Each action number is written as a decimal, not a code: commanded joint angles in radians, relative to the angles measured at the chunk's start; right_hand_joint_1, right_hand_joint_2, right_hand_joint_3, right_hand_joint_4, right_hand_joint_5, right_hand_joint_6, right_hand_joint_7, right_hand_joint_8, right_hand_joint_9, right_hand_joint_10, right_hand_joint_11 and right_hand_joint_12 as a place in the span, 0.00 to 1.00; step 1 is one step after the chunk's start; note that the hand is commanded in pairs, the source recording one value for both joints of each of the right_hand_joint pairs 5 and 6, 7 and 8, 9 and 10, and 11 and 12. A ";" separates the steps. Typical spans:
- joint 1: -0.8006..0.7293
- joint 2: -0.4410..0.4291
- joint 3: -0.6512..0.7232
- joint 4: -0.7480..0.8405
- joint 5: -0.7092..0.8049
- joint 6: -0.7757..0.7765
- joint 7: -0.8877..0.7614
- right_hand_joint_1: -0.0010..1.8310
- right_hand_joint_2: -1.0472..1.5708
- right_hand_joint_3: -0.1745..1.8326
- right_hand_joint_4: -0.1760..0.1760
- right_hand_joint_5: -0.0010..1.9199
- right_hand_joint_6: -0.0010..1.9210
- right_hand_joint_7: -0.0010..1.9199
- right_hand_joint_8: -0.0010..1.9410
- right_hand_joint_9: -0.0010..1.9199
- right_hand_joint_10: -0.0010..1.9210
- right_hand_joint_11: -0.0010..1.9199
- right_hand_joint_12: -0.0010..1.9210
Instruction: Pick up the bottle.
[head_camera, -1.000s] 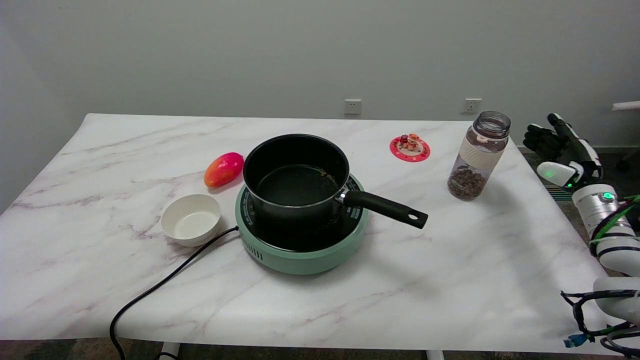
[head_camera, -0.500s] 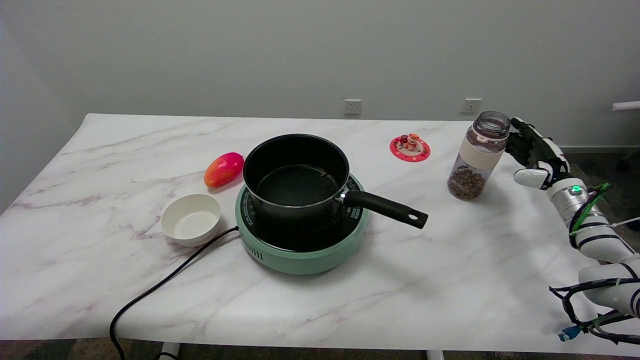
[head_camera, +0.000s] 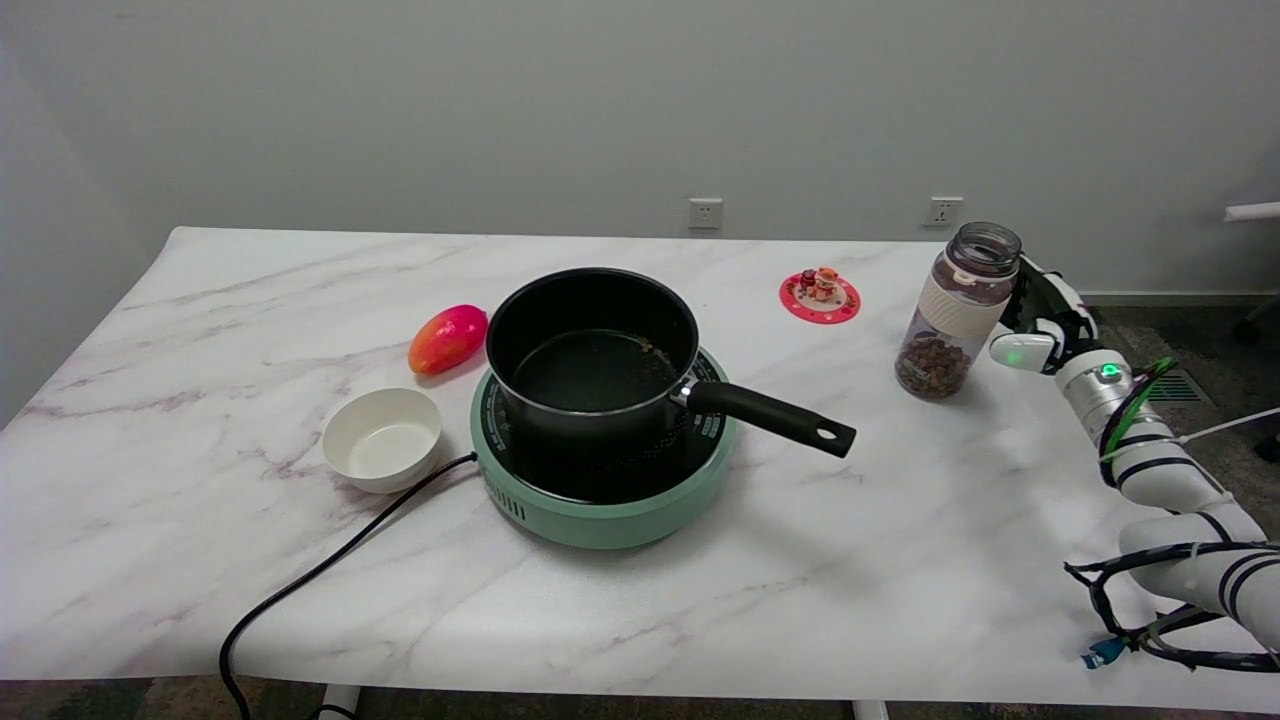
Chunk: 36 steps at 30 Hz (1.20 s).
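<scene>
At the table's far right edge, the right hand (head_camera: 1035, 315) is closing in on the bottle (head_camera: 957, 312); a second ago it was hanging well off to the side, now it is sitting right against the bottle's flank. Fingers are still spread, holding nothing. Bottle is standing upright, lidless, unmoved, brown pieces inside. Approach is looking nearly finished; the grasp itself is not yet made.
</scene>
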<state>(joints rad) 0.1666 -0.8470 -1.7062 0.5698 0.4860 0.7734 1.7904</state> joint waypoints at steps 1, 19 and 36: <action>0.044 -0.041 -0.037 -0.003 -0.010 -0.005 -0.002 0.66 0.01 0.61 0.50 0.11 0.11 0.25 0.24 0.19 0.19 0.15 0.15; 0.045 -0.049 -0.045 -0.005 0.013 -0.006 -0.002 0.78 0.23 0.50 0.50 0.19 0.19 0.34 0.33 0.31 0.31 0.09 0.09; 0.045 -0.049 -0.042 -0.003 0.049 -0.021 -0.002 0.83 0.49 0.56 0.50 0.71 0.71 0.84 0.83 0.64 0.64 0.50 0.50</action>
<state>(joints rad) 0.2099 -0.8930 -1.7449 0.5652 0.4988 0.7607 1.7882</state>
